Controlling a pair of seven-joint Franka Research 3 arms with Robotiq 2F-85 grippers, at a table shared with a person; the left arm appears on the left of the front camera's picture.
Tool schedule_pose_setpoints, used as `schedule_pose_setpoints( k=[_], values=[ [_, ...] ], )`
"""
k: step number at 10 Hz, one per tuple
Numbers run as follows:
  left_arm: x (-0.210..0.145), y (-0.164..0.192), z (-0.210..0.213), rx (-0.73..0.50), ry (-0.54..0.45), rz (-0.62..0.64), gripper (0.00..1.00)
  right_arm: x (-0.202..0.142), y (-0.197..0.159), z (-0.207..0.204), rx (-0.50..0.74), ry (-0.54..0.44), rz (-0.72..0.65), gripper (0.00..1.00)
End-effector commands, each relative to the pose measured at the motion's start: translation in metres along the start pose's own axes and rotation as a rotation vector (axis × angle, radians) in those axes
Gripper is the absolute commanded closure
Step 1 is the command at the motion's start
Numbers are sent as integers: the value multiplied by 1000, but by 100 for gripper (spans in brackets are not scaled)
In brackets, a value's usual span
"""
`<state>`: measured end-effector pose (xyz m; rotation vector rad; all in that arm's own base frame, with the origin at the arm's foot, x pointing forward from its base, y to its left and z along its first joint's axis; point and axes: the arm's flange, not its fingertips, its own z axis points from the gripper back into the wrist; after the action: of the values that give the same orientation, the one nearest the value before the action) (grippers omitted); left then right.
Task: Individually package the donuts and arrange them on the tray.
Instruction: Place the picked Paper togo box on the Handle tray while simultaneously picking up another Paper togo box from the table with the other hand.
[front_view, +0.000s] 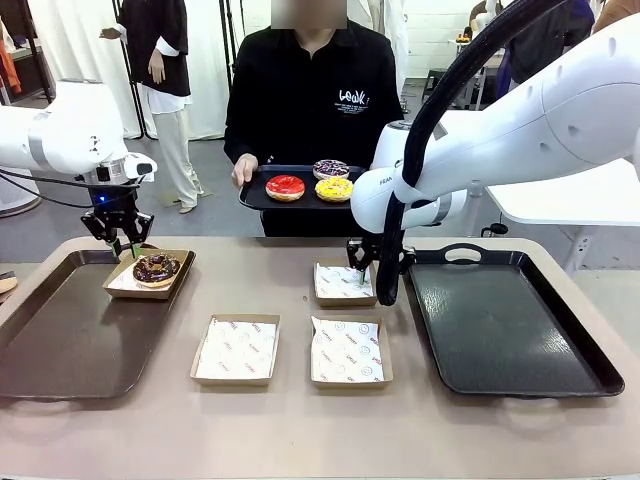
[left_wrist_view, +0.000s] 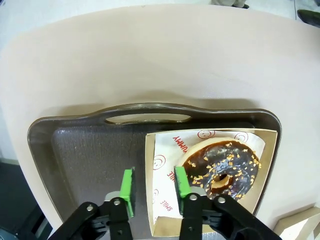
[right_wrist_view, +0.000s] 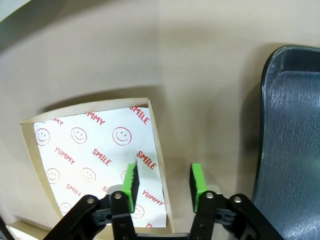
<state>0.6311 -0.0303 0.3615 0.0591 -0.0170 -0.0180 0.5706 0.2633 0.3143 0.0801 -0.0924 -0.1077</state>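
Packaging is barely getting under way: 1 of the 4 donuts, the chocolate donut (front_view: 157, 268) (left_wrist_view: 222, 167), is sitting in a paper-lined box (front_view: 186, 268) (left_wrist_view: 270, 150) at the far right corner of the brown tray (front_view: 60, 340) (left_wrist_view: 75, 150) along the table's (front_view: 300, 430) left edge. The red donut (front_view: 285, 187), purple donut (front_view: 331, 169) and yellow donut (front_view: 334, 189) are lying unboxed on a black serving tray (front_view: 255, 195) that the person is holding beyond the table's far edge. 3 empty boxes are waiting mid-table, 1 farther (front_view: 345, 301) (right_wrist_view: 157, 145) and 2 nearer (front_view: 236, 380) (front_view: 350, 383), and the dark tray (front_view: 510, 330) at the right edge is carrying nothing. The left gripper (front_view: 127, 245) (left_wrist_view: 154, 172) is standing partly parted, astride the donut box's side wall and gripping nothing. The right gripper (front_view: 360, 272) (right_wrist_view: 165, 167) is likewise straddling the farther box's wall beside the dark tray, its jaws apart and not pinching it.
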Motion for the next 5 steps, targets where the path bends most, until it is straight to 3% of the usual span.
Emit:
schedule_pose_setpoints(
  k=[1,3,5],
  values=[
    [3,-2,5,21,12,22,0,4,4,-2,-19,-8,20,85],
    [3,-1,4,15,19,23,0,4,4,-2,-22,-6,20,100],
    [2,-1,5,10,19,22,0,4,5,-2,-25,-5,20,100]
  ],
)
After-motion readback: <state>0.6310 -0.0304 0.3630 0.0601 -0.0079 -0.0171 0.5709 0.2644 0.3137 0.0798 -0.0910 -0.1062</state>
